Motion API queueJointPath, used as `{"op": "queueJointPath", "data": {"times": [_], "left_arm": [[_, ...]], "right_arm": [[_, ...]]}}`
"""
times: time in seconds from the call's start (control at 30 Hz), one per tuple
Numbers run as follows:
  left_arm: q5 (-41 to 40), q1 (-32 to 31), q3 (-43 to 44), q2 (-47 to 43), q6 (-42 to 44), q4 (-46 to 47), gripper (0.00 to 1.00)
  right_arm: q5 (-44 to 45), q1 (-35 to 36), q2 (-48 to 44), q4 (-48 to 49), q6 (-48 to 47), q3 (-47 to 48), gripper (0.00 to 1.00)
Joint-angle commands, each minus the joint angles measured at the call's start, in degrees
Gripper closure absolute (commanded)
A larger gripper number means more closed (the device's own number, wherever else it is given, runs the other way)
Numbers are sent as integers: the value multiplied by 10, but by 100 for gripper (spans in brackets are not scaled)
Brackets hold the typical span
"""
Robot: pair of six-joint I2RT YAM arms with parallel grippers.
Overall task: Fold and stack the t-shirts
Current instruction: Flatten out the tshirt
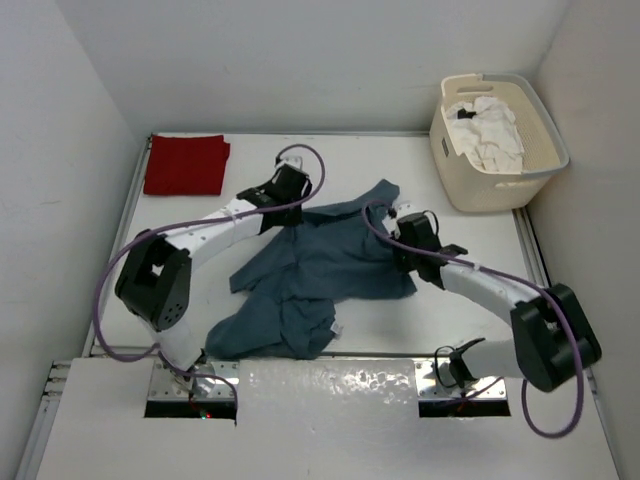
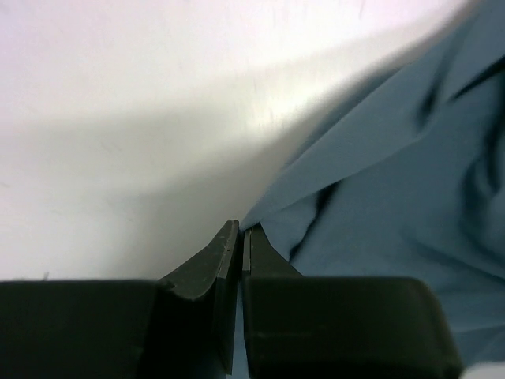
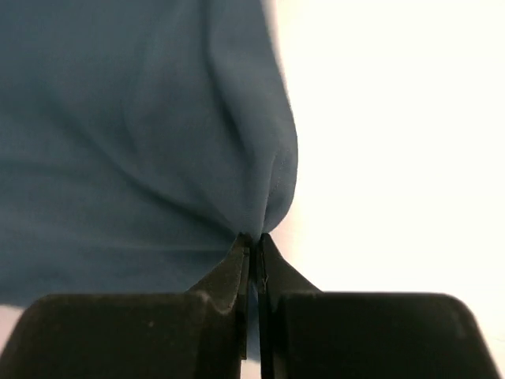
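1. While the red t-shirt (image 1: 186, 165) lies folded at the upper left, the task looks about a third done.
2. The slate blue-grey t-shirt (image 1: 310, 270) sprawls rumpled mid-frame, not yet folded.
3. The left gripper (image 2: 241, 231) pinches its upper-left edge, and the right gripper (image 3: 254, 238) pinches a fold at its upper right.
4. The white t-shirt (image 1: 488, 128) sits crumpled in the cream laundry basket (image 1: 500, 195) at the upper right, untouched.
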Motion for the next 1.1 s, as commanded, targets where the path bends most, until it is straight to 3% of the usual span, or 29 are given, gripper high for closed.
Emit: {"op": "queueJointPath", "data": {"times": [0.0,0.13,0.3,0.53,0.77,0.87,1.07], "left_arm": [[-100,5,63,-71,9,1,100],[-167,14,111,-134,33,-7,100],[-192,15,161,-212,88,22,100],[-241,16,270,-280,175,41,100],[-261,16,344,-370,258,66,100],[-230,16,357,-411,294,80,100],[-10,15,422,-471,284,16,100]], "right_arm": [[175,-14,-77,-23,-31,78,100],[211,-54,-145,-35,-72,150,100],[218,-131,-181,-16,-121,266,100],[249,-144,-162,-27,-256,474,100],[319,-144,-191,-19,-361,580,100],[301,-145,-225,-18,-372,598,100],[192,-144,-258,-72,-349,674,100]]}}
